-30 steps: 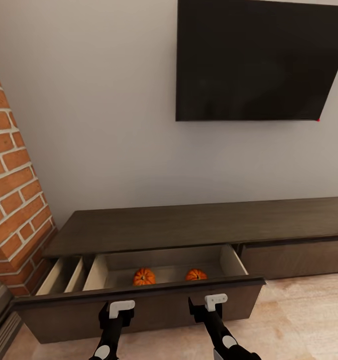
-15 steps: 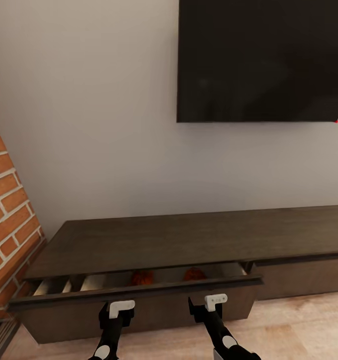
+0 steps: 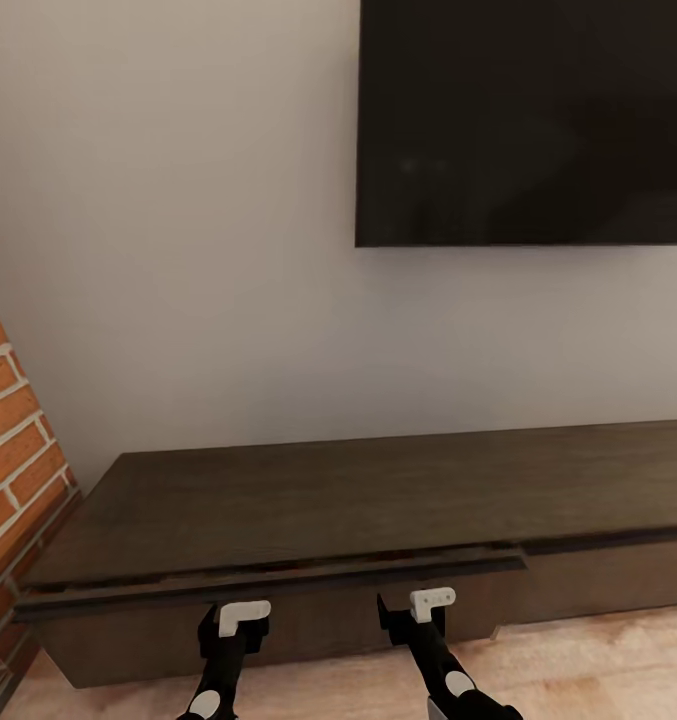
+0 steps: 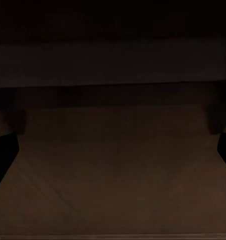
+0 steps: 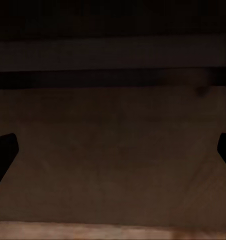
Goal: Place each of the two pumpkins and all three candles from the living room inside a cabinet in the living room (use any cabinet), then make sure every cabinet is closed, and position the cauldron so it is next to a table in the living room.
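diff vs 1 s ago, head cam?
The drawer front of the long dark brown wooden cabinet has slid in, from wide open to nearly shut, hiding the two orange pumpkins. The camera moved closer. Left tool and right tool stay against the front, holding nothing.

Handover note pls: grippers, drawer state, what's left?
Left gripper and right gripper: both against the drawer front of the cabinet, fingertips spread wide in the wrist views, holding nothing.
Drawer: a second ago open with two pumpkins inside; now pushed nearly shut, a thin gap remains.
Left: finish closing. Candles and cauldron are unaccounted for from here. TV is above.
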